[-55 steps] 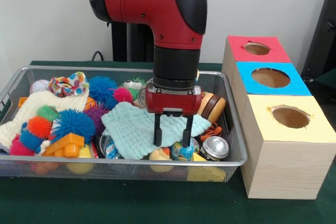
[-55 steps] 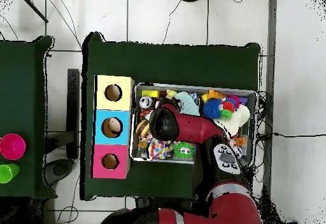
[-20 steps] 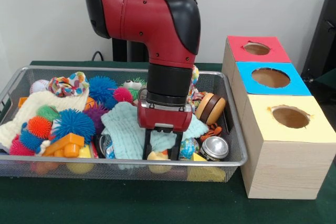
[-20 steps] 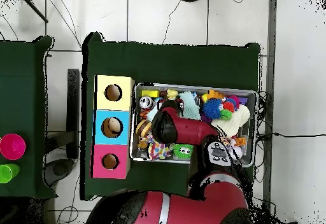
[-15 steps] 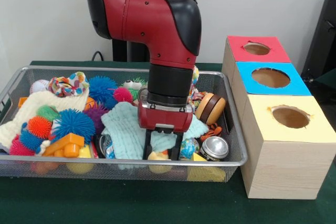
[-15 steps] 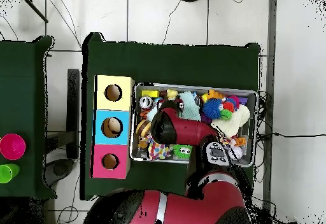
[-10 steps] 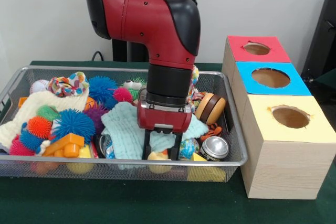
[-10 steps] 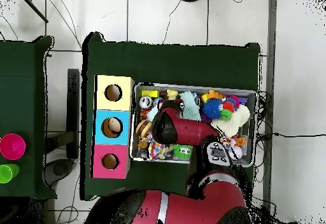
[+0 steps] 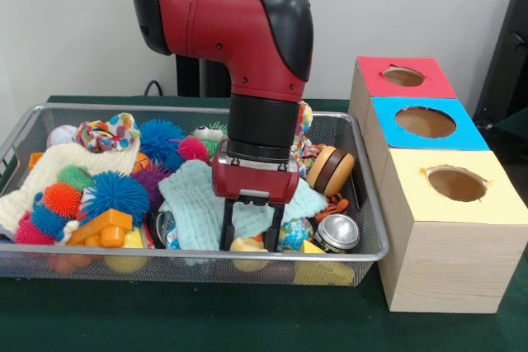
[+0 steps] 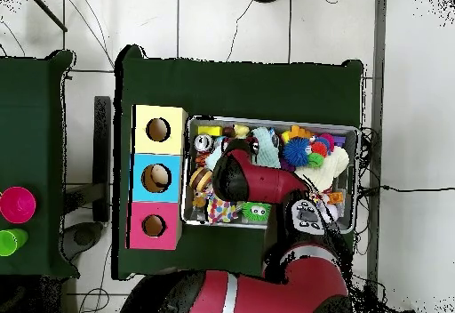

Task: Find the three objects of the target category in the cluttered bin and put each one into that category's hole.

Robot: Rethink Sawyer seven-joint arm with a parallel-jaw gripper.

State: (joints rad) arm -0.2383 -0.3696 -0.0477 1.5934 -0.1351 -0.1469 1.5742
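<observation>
The robot's tool [image 9: 250, 237] stands low at the front wall of the cluttered bin [image 9: 99, 263], having dropped from its higher station above the pale green cloth [image 9: 198, 204] a few seconds ago. Its two black fingers [image 9: 227, 228] are spread, straddling a pale yellow rounded toy [image 9: 249, 246] that lies against the bin's front wall, just beside a blue globe ball. Over the last second the tool has barely shifted, and no closing of the fingers is visible. The descent appears complete, and the grasp appears to be the step at hand; no toy has yet been lifted. The hole [image 9: 403, 77] in the red-topped box [image 9: 371, 68] lies outside the bin, beyond its right end wall and behind the blue-topped box [image 9: 388, 129]. In the overhead view the arm [image 10: 258, 180] hides most of the tool but not the pale yellow toy.
</observation>
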